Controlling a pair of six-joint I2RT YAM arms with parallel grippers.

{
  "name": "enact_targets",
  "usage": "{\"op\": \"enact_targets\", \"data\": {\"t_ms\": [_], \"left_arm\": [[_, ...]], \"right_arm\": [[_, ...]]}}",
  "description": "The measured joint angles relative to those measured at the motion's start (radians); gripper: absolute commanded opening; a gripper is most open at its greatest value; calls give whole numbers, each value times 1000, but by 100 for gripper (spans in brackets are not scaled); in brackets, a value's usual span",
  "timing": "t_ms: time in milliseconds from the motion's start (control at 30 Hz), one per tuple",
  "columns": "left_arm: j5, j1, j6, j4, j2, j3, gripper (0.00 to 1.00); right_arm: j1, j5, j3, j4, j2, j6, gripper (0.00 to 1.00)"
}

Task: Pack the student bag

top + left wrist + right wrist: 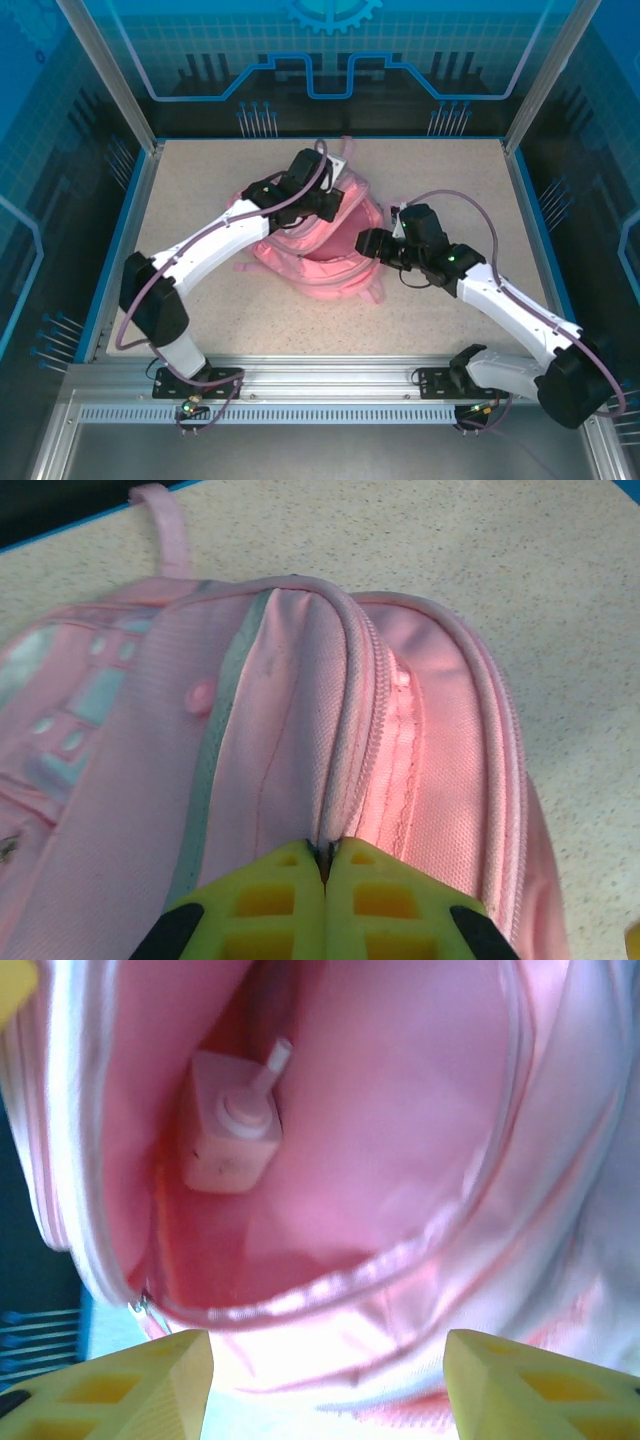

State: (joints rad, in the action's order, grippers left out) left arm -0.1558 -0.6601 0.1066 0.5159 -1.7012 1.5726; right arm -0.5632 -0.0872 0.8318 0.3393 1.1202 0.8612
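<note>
Mid-table (200, 180), its loop reaching the far edge: pink bag (330, 255), slumped in a soft heap. Far end of it under the left gripper (335, 205), right flank facing the right gripper (365, 243).

From the near-left corner, left arm (210, 240) arched out over the bag. From the near-right corner, right arm (500, 300) angled in low toward the bag's right side.

Seen from the left wrist: left gripper (325, 852) closed tight, yellow fingers (270, 905) pressed together, a ridge of bag (300, 700) fabric beside the zip (365, 730) nipped between the tips. Running away from the pinch, a grey stripe (215, 760) on the left, the zip in the middle, a piped seam (510, 760) on the right. At the far end, a pink loop (165, 525) lying on the table (500, 560).

Seen from the right wrist: right gripper (325, 1390) spread wide, yellow fingers (140, 1380) at the lower corners of the view, gripping nothing, lower lip of the bag (420, 1110) mouth lying across the gap. Mouth gaping, zip teeth curving round the rim. Deep inside, against the pink lining, a small pale box (230, 1130) with a round cap and a short stub sticking out of it; kind of thing not clear.
</note>
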Motion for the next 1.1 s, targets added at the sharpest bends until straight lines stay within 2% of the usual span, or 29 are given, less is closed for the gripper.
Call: {"op": "enact_targets", "data": {"t_ms": [233, 367, 733, 1100], "left_arm": [[56, 2, 46, 13, -148, 153, 0], [80, 3, 53, 53, -184, 207, 0], [102, 6, 53, 115, -196, 251, 0], [101, 8, 54, 146, -200, 278, 0]], "right_arm": [[-231, 179, 0, 90, -24, -206, 58], [-306, 250, 0, 83, 14, -313, 56], [-320, 262, 37, -7, 190, -539, 49], [-320, 238, 158, -72, 343, -602, 42]]}}
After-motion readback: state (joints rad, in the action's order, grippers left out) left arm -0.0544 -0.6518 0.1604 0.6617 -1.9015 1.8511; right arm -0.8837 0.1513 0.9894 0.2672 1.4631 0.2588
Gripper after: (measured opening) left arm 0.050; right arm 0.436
